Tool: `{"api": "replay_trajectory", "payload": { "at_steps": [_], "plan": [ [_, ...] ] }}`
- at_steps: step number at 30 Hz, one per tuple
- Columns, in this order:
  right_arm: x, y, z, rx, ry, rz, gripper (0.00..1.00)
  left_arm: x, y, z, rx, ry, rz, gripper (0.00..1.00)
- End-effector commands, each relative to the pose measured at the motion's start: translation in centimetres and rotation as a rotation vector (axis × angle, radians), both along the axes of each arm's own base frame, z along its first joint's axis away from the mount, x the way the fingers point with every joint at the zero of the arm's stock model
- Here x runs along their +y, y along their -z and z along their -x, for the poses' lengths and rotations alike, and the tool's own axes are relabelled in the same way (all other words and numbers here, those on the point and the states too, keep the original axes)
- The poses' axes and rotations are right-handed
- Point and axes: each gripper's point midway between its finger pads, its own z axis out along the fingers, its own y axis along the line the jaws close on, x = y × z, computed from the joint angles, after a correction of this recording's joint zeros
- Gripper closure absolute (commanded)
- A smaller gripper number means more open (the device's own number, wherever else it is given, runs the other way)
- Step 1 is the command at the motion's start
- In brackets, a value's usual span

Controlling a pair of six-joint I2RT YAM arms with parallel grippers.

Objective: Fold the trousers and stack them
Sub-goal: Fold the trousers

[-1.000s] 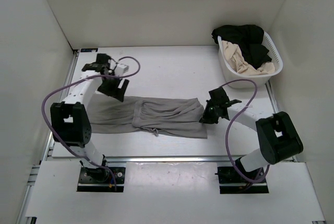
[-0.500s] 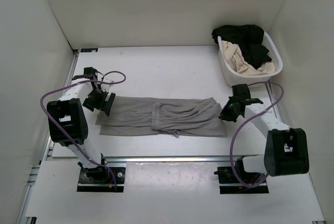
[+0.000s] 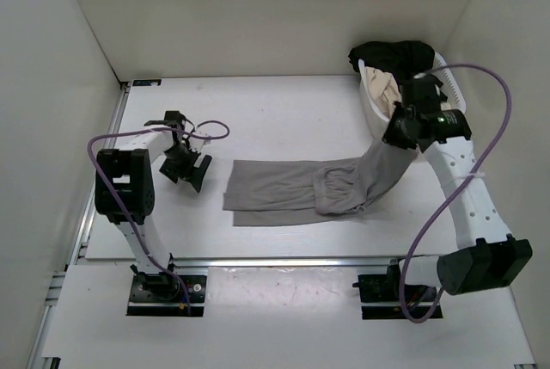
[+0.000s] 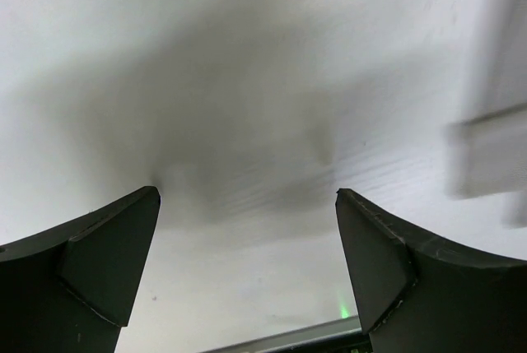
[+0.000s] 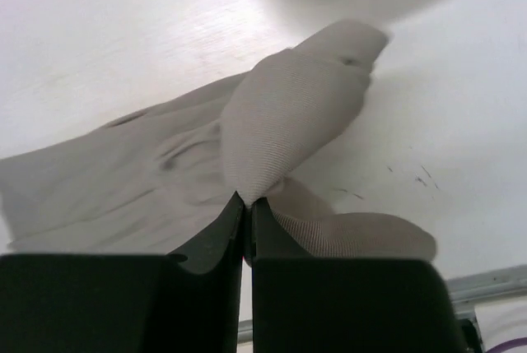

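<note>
Two changes: right claw (image 3: 394,137), pinching trousers (image 3: 292,187) end, now raised beside basket (image 3: 455,98), cloth lifted off bench (image 3: 275,111); left claw (image 3: 187,173), spread and empty, now apart from trousers.

1. We see the trousers (image 3: 292,188) as plain grey-taupe, with no pattern.
2. The laundry basket (image 3: 460,94) is white.
3. Inside the basket we make out a black garment (image 3: 400,55) and a beige-cream garment (image 3: 384,87).
4. The table (image 3: 284,111) beside the basket is white.
5. The left gripper (image 4: 247,246) and right gripper (image 5: 247,213) look black to us.
6. The cables (image 3: 473,65) are purple.
</note>
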Motion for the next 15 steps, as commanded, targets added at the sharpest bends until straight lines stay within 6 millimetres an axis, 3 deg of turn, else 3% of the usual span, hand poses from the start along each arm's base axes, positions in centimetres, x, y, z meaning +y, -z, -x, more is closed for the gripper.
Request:
{"api": "replay_trajectory", "payload": {
  "at_steps": [1, 2, 3, 5, 6, 8, 9, 10, 12, 13, 14, 15],
  "plan": [
    [3.4, -0.9, 1.1, 0.075, -0.080, 0.103, 1.00, -0.9, -1.6, -3.2, -0.101, -0.020, 0.059, 0.00],
    [4.8, -0.9, 1.0, 0.068, -0.092, 0.105, 1.00, -1.9, -2.0, -3.6, -0.113, -0.012, 0.112, 0.00],
    [8.2, -0.8, 1.6, 0.060, -0.164, 0.107, 1.00, -3.0, -1.7, -3.4, -0.102, 0.013, 0.130, 0.00],
    [11.8, 0.9, 1.9, 0.080, -0.149, 0.098, 1.00, -4.5, -1.5, -3.2, -0.089, 0.055, 0.163, 0.00],
    [15.3, 1.6, 3.1, 0.072, -0.214, 0.089, 1.00, -5.9, -1.7, -3.5, -0.104, 0.091, 0.177, 0.00],
    [19.7, 3.9, 3.7, 0.091, -0.197, 0.048, 1.00, -7.8, -1.1, -2.9, -0.071, 0.127, 0.231, 0.00],
    [22.7, 4.5, 5.0, 0.084, -0.245, 0.035, 1.00, -9.0, -0.9, -2.5, -0.055, 0.146, 0.241, 0.00],
    [25.2, 5.3, 4.5, 0.075, -0.253, 0.036, 1.00, -9.7, -0.4, -2.6, -0.049, 0.161, 0.252, 0.00],
    [29.5, 5.6, 5.8, 0.051, -0.270, 0.026, 1.00, -11.3, 0.0, -2.3, -0.021, 0.174, 0.300, 0.00],
    [30.6, 7.8, 5.9, 0.083, -0.269, 0.082, 1.00, -12.3, 0.1, -2.2, -0.014, 0.199, 0.313, 0.00],
    [32.7, 7.1, 5.8, 0.066, -0.274, 0.050, 1.00, -12.7, 0.9, -1.8, 0.013, 0.208, 0.309, 0.00],
    [34.0, 7.8, 6.4, 0.072, -0.293, 0.055, 1.00, -13.0, 1.3, -1.5, 0.027, 0.218, 0.308, 0.00]
  ]
}}
